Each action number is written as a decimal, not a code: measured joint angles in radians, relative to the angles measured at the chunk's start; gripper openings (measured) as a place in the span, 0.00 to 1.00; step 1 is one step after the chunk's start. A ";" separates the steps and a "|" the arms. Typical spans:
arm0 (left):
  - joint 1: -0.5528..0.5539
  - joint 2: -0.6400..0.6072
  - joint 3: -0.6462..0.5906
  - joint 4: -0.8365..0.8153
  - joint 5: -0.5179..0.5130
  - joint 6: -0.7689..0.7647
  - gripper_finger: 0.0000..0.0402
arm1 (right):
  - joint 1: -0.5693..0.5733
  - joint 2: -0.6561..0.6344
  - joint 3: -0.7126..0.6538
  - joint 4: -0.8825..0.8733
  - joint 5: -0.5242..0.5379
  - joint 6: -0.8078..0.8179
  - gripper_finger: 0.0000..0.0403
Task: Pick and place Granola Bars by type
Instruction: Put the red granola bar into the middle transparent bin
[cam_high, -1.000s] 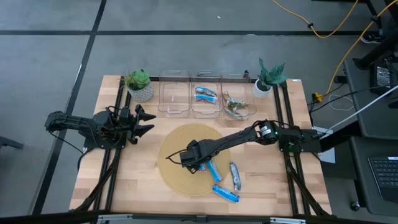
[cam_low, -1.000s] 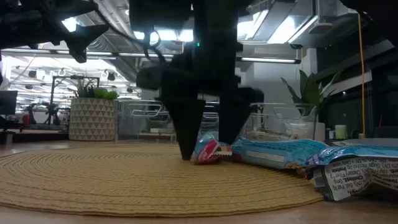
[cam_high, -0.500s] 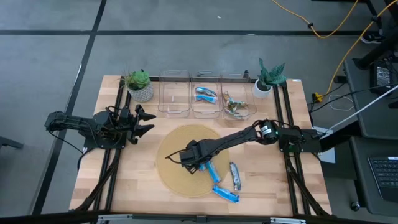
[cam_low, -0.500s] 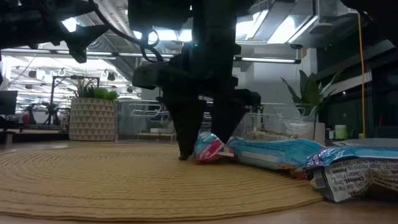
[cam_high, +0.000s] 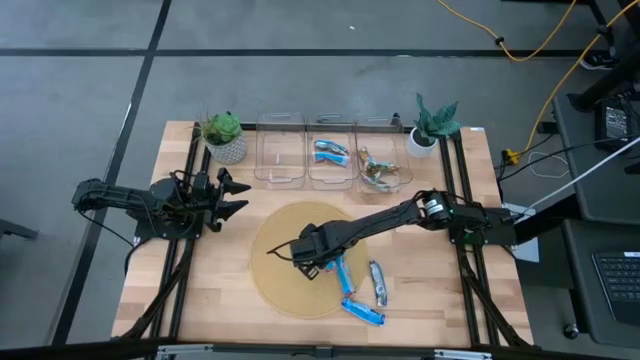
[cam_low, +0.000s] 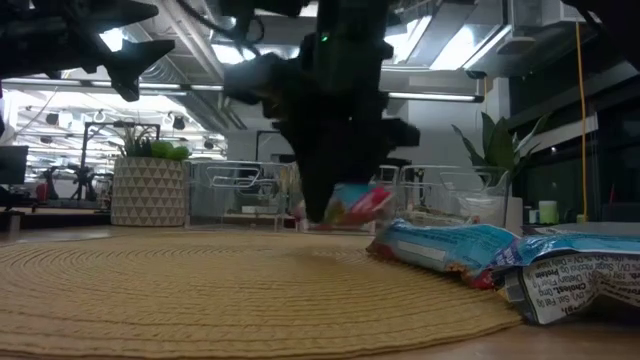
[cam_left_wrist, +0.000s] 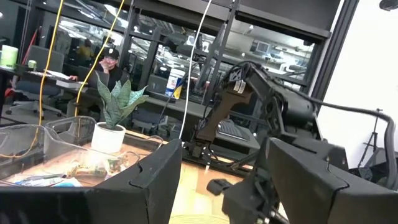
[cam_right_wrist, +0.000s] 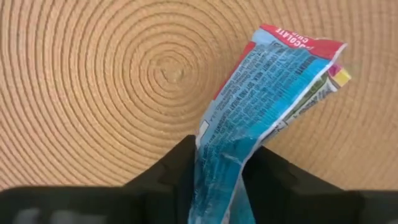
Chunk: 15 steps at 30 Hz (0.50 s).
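**Blue-wrapped bar is hanging by one end in the right gripper: slip risk during carry**

Blue foil is what the right gripper (cam_right_wrist: 217, 171) is pinching: its two fingers are closing on one end of a blue granola bar (cam_right_wrist: 261, 106), and the rest of the wrapper is sticking out free beyond the fingertips. In the low view the bar (cam_low: 352, 205) is hanging clear of the woven mat (cam_low: 200, 290), not touching it.

Directly beneath the gripper, the mat is lying bare. Just beside it, toward the right arm's base, another blue bar (cam_high: 344, 274) is resting at the mat's edge, a silvery bar (cam_high: 378, 283) is lying just off the mat, and a third blue bar (cam_high: 363, 313) is sitting nearer the table's front edge. Well beyond the gripper, at the table's back, three clear bins are standing in a row: the empty bin (cam_high: 280, 150), the middle bin (cam_high: 331, 152) holding blue wrappers, the end bin (cam_high: 380, 160) holding silvery ones. The left gripper (cam_high: 232, 195) is waiting, fingers spread, well off to the side.

Risks, as I judge them:
- Grip is on crinkly foil at one end only; the bar may be swinging or sliding out during a fast move.
- The dangling end may be catching a bin rim on approach.
- Bins are touching side by side; a small aiming error would be dropping blue among silvery.
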 joint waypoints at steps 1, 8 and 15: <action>0.000 0.000 0.000 0.000 0.000 0.000 0.56 | 0.000 -0.008 0.000 -0.012 0.003 -0.002 0.29; 0.000 0.000 0.000 0.000 0.000 0.000 0.56 | 0.000 -0.091 0.000 -0.094 0.034 -0.024 0.19; 0.000 0.000 0.000 0.001 0.000 0.000 0.56 | 0.000 -0.202 0.000 -0.178 0.093 -0.053 0.15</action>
